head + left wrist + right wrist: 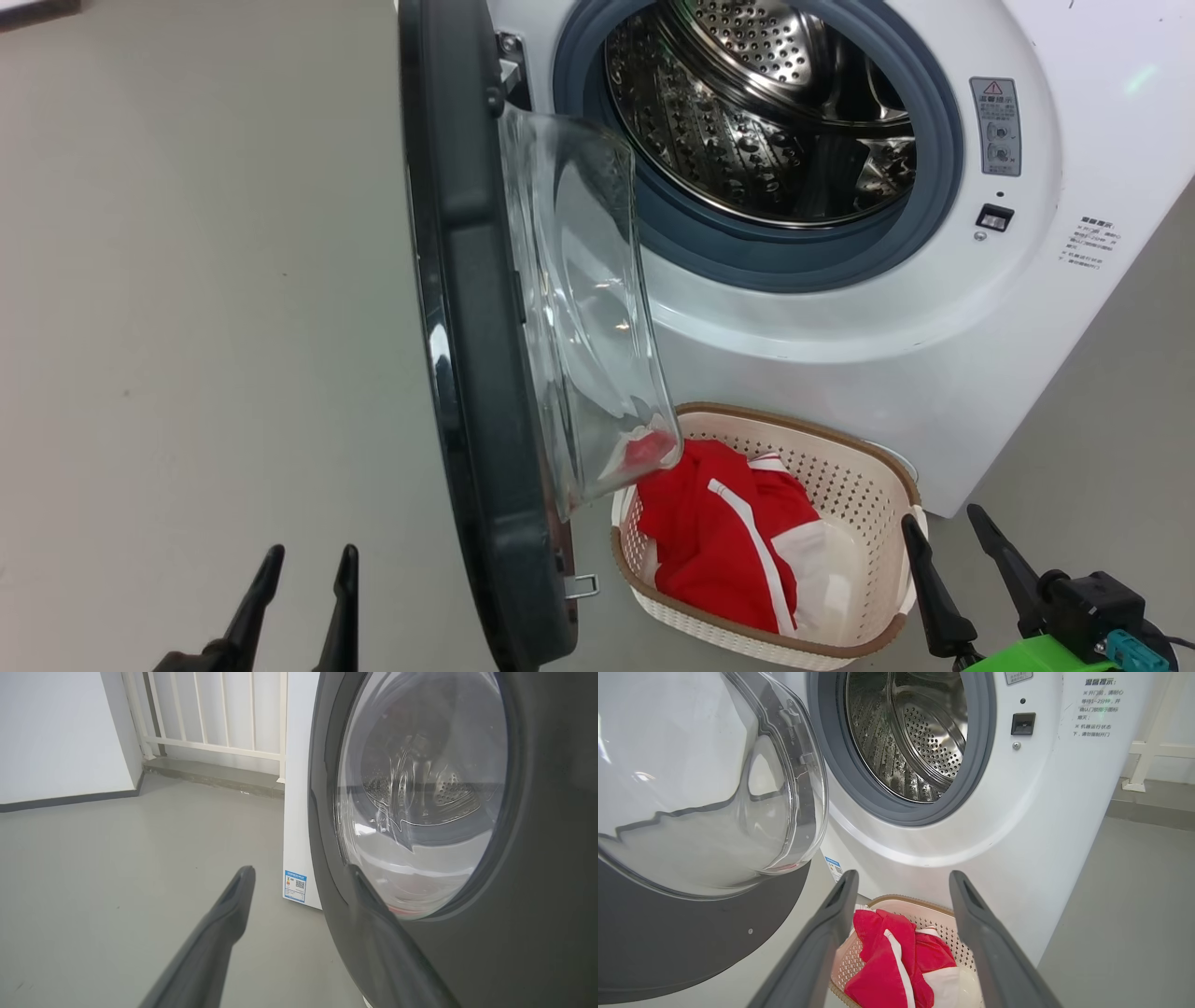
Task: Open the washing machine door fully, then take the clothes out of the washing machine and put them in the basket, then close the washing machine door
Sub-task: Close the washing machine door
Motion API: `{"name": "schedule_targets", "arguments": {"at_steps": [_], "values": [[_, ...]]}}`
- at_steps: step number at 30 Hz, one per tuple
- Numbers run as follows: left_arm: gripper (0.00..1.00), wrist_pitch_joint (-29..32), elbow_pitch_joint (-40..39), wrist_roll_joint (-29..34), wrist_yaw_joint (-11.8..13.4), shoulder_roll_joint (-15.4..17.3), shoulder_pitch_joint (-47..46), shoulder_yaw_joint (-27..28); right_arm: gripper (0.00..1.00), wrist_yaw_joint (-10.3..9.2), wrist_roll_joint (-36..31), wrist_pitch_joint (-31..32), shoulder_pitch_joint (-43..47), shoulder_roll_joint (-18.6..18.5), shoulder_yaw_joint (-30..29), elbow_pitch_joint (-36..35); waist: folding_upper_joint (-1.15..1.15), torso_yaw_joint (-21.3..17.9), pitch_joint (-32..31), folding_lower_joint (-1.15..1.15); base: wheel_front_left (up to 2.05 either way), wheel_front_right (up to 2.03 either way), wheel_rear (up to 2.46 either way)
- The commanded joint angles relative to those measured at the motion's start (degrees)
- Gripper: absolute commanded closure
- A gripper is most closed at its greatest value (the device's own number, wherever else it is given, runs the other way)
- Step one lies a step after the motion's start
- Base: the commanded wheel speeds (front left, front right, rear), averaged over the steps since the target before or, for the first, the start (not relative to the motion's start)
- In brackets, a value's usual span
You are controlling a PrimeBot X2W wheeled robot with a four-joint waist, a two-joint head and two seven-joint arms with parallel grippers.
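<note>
The washing machine (840,373) is standing on the grey floor (187,327), its steel drum (747,121) showing through the grey rubber ring. The washing machine door (467,373) is hanging wide open at the machine's left side, edge-on in the head view, its glass bowl bulging toward the basket. The basket (845,457) is sitting on the floor at the foot of the machine's front, below the drum opening and just beside the door's lower edge. The clothes (719,541) are lying heaped inside it, toward the door side. The left gripper (313,553) is hovering on the door's outer side, fingers spread and holding nothing. In the left wrist view one finger is overlapping the black rim, and I cannot tell whether it is touching. The right gripper (941,515) is hovering near the basket's right end, fingers parted and empty.
</note>
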Motion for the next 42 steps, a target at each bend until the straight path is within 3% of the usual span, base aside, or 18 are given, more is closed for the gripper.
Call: {"name": "schedule_targets", "arguments": {"at_steps": [1, 3, 4, 6, 10, 13, 17, 21, 25, 31, 37, 42], "values": [[0.0, -0.7, -1.4, -0.99, 0.03, 0.63, -1.32, 2.23, 0.0, 0.36, -0.02, -0.37, -0.03, -0.42, 1.32, -1.37, 0.0, 0.08, -0.13, 0.0, 0.0, 0.0, 0.0], [0.04, -0.7, -1.85, -2.67, 0.03, 0.6, -1.51, 2.27, 0.0, 0.36, 0.02, -0.37, 0.16, -0.34, 1.32, -1.37, 0.0, 0.16, -0.32, 0.0, 0.0, 0.0, 0.0], [0.17, -0.7, -2.13, -3.65, 0.03, 0.58, -1.62, 2.34, 0.0, 0.36, 0.02, -0.37, 0.22, -0.3, 1.34, -1.38, 0.0, 0.19, -0.36, 0.0, 0.0, 0.0, 0.0], [0.55, -0.7, -2.78, -6.03, 0.03, 0.56, -1.89, 2.37, 0.0, 0.36, 0.01, -0.37, 0.29, -0.23, 1.37, -1.39, 0.0, 0.27, -0.41, 0.0, 0.0, 0.0, 0.0], [0.99, -0.7, -3.99, -10.89, 0.03, 1.34, -2.62, 1.42, 0.0, 0.36, -0.01, -0.37, 0.21, -0.11, 1.44, -1.44, 0.0, 0.33, -0.3, 0.0, 0.0, 0.0, 0.0], [1.0, -0.7, -4.48, -13.56, 0.03, 2.02, -3.06, 0.77, 0.0, 0.36, -0.02, -0.37, 0.09, -0.06, 1.47, -1.42, 0.0, 0.3, -0.18, 0.0, 0.0, 0.0, 0.0], [1.0, -0.7, -4.03, -21.78, 0.03, 3.97, -3.75, -2.12, 0.0, 0.36, 0.0, -0.37, -0.02, 0.05, 1.49, -1.32, 0.0, 0.12, -0.06, 0.0, 0.0, 0.0, 0.0], [1.0, -0.7, -2.4, -37.71, 0.03, 6.14, -4.47, -5.82, 0.0, 0.36, 0.0, -0.37, -0.03, 0.22, 1.49, -1.27, 0.0, -0.16, 0.03, 0.0, 0.0, 0.0, 0.0], [1.0, -0.63, -3.39, -53.72, 0.03, 10.33, -5.24, -8.91, 0.0, 0.36, 0.08, -0.37, -0.06, 0.4, 1.44, -1.22, 0.0, -0.47, 0.17, 0.0, 0.0, 0.0, 0.0], [1.0, 3.57, -7.36, -70.27, 0.03, 15.92, -5.25, -12.91, 0.0, 0.36, 0.0, -0.37, -0.02, 0.58, 1.16, -1.34, 0.0, -0.63, 0.44, 0.0, 0.0, 0.0, 0.0], [1.0, 8.85, -14.0, -80.49, 0.03, 17.28, -4.66, -12.7, 0.0, 0.36, -0.06, -0.37, -0.07, 0.74, 1.02, -1.45, 0.0, -0.62, 0.81, 0.0, 0.0, 0.0, 0.0], [1.0, 14.42, -17.65, -83.77, 0.03, 16.75, -3.59, -11.48, 0.0, 0.36, -0.09, -0.37, -0.51, 0.77, 0.88, -1.4, 0.0, -0.74, 1.21, 0.0, 0.0, 0.0, 0.0]]}}
